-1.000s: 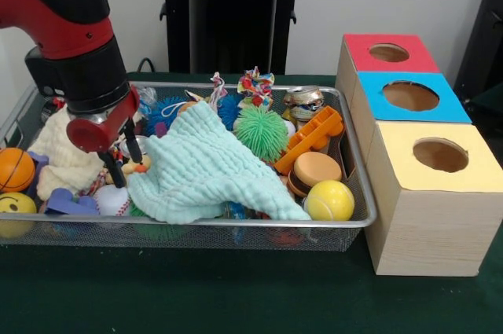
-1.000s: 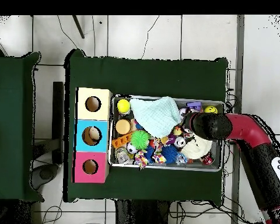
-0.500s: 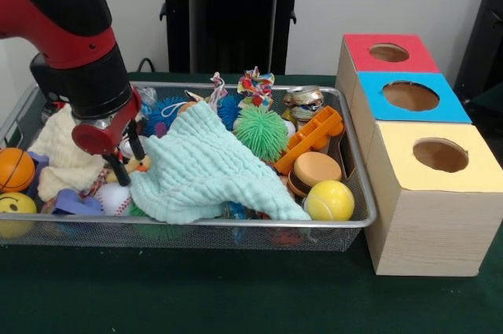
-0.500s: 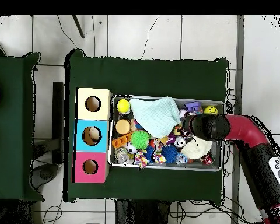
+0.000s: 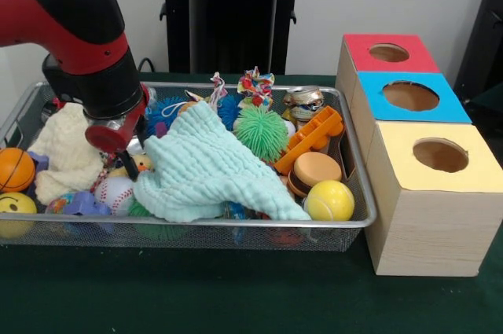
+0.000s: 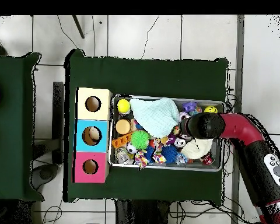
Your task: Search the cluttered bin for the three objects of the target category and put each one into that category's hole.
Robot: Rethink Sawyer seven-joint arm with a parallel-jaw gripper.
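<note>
Bin [image 5: 357, 220] packed tight, mint cloth [image 5: 206, 167] covering its middle, box holes [image 5: 440, 155] unobstructed

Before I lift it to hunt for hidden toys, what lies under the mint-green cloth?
Under the mint-green muslin cloth, only a green spiky ball and a blue item peek out at its front edge; everything else beneath is covered.

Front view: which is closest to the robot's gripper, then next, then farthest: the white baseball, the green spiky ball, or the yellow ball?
From the gripper:
1. White baseball, just below it.
2. Green spiky ball, mid-bin, toward the boxes.
3. Yellow ball, front corner by the yellow box.
</note>
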